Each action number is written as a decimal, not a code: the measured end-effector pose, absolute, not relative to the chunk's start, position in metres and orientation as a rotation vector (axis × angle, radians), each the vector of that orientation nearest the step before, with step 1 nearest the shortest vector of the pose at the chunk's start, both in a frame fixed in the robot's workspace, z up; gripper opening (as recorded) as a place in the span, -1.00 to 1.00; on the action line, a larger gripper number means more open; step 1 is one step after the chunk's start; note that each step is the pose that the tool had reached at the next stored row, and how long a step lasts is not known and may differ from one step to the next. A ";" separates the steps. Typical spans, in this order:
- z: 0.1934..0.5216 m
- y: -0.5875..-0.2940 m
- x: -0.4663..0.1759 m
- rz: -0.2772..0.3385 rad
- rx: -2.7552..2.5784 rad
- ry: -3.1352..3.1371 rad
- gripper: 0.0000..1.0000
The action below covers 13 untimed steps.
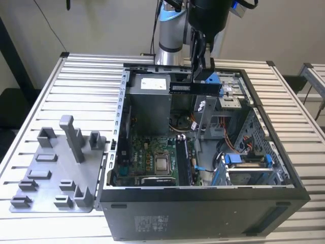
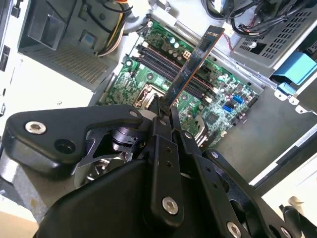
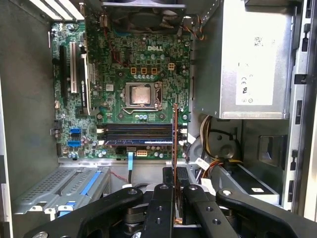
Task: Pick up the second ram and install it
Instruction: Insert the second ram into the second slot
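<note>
Dark ram (image 1: 185, 87) clamped flat between fingers (image 2: 156, 119) of gripper (image 2: 164, 110), pressed shut on both faces. Hangs level in upper middle of exterior view, high over open case (image 1: 203, 203). Runs with long axis crosswise to slots (image 3: 138, 133) below, well apart from them. Reaches away from fingertips in second wrist view.

Plain pale wall (image 1: 101, 25) behind, under soft, even light. Table (image 1: 76, 81) has a top of ribbed metal slats running across to its edges. A second slatted table (image 1: 316, 76) stands apart, beyond the far corner at the exterior view's right.
</note>
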State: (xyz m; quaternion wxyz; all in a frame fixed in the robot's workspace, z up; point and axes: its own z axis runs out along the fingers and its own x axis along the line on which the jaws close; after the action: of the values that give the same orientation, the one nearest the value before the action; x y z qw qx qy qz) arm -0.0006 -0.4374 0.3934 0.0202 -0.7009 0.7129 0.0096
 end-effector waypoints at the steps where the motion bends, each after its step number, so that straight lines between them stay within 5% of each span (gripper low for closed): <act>1: 0.393 -0.437 -0.001 0.030 -2.174 2.211 -0.72; 13: 0.393 -0.437 -0.001 0.027 -2.086 2.294 -0.72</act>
State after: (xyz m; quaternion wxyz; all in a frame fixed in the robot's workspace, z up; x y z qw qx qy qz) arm -0.0006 -0.4373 0.3932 0.0203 -0.6727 0.7396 0.0085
